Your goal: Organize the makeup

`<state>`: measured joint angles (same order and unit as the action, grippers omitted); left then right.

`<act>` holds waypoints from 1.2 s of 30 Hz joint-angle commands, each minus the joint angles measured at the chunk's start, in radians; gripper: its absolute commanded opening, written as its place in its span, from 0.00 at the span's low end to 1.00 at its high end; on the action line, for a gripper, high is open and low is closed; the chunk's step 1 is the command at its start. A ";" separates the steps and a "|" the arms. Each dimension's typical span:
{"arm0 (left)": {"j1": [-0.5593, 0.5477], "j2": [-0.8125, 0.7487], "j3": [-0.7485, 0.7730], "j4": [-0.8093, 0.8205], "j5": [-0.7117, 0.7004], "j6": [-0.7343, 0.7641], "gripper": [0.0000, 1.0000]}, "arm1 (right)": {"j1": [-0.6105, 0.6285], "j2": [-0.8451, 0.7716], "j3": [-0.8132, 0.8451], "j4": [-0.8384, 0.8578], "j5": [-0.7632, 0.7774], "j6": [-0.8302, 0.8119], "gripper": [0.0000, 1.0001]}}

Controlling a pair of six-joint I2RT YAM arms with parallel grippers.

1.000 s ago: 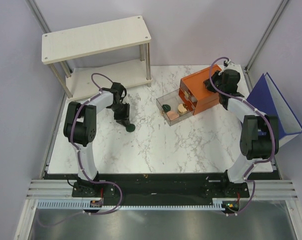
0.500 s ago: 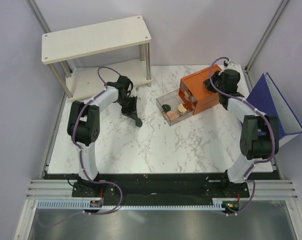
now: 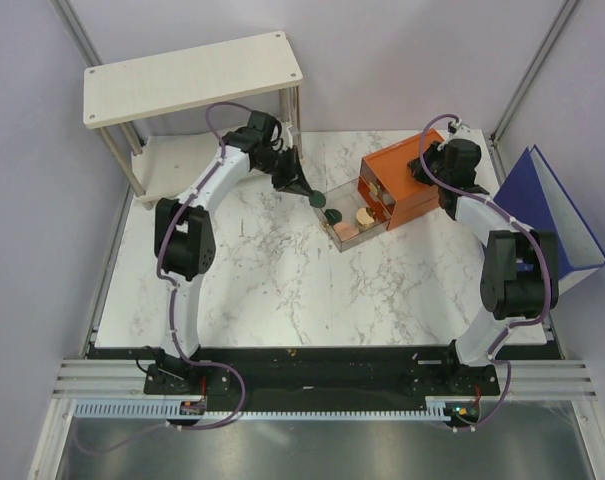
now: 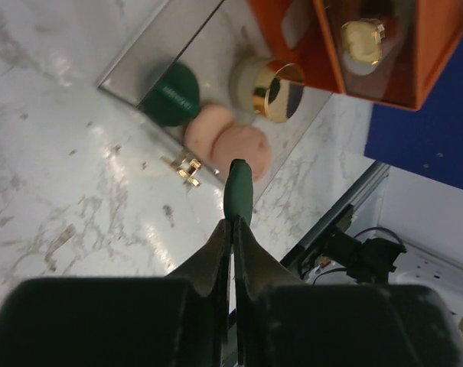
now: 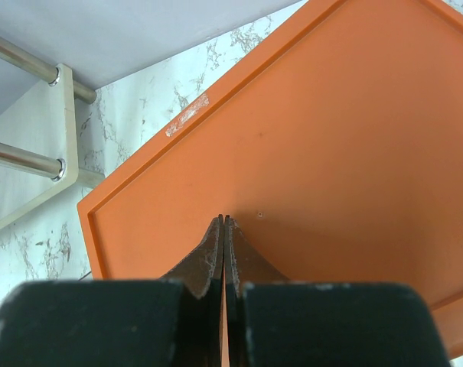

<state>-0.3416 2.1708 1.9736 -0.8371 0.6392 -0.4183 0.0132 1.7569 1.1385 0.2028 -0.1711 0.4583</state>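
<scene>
My left gripper point(image 3: 310, 193) point(image 4: 236, 218) is shut on a dark green disc point(image 4: 237, 189), held edge-on just above the near rim of the clear pulled-out drawer point(image 3: 325, 197). In the drawer lie a second dark green disc point(image 4: 172, 93), two peach-pink discs point(image 4: 242, 149) and a gold-rimmed round jar point(image 4: 271, 81). My right gripper point(image 3: 429, 166) point(image 5: 223, 220) is shut and empty, its tips on the top of the orange drawer box point(image 5: 315, 145). The mint-green and tan tubes are out of view.
The orange drawer box point(image 3: 407, 180) stands at the back right, its drawer drawn out to the left. A white two-tier shelf point(image 3: 192, 75) stands at the back left. A blue binder point(image 3: 557, 215) leans at the right edge.
My left arm has carried the dark green disc from the left-middle of the table up and to the right, to the drawer's edge. The right arm has not moved.
</scene>
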 commanded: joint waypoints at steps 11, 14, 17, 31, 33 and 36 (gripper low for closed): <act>-0.093 0.207 0.318 0.046 0.128 -0.174 0.50 | 0.013 0.107 -0.151 -0.496 0.024 -0.036 0.00; -0.085 0.176 0.294 0.044 0.097 -0.128 0.52 | 0.013 0.111 -0.151 -0.494 0.024 -0.036 0.00; -0.070 0.129 0.239 0.027 0.051 -0.053 0.87 | 0.013 0.116 -0.149 -0.494 0.021 -0.033 0.00; 0.032 -0.022 -0.255 0.245 0.197 -0.158 0.99 | 0.013 0.138 -0.131 -0.488 0.012 -0.032 0.00; 0.033 -0.014 -0.262 0.279 0.214 -0.177 0.99 | 0.013 0.135 -0.138 -0.487 0.013 -0.032 0.00; 0.033 -0.012 -0.268 0.317 0.214 -0.206 0.99 | 0.013 0.127 -0.149 -0.487 0.019 -0.032 0.00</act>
<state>-0.3042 2.1983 1.7035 -0.6567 0.7822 -0.5472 0.0151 1.7473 1.1236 0.2066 -0.1715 0.4679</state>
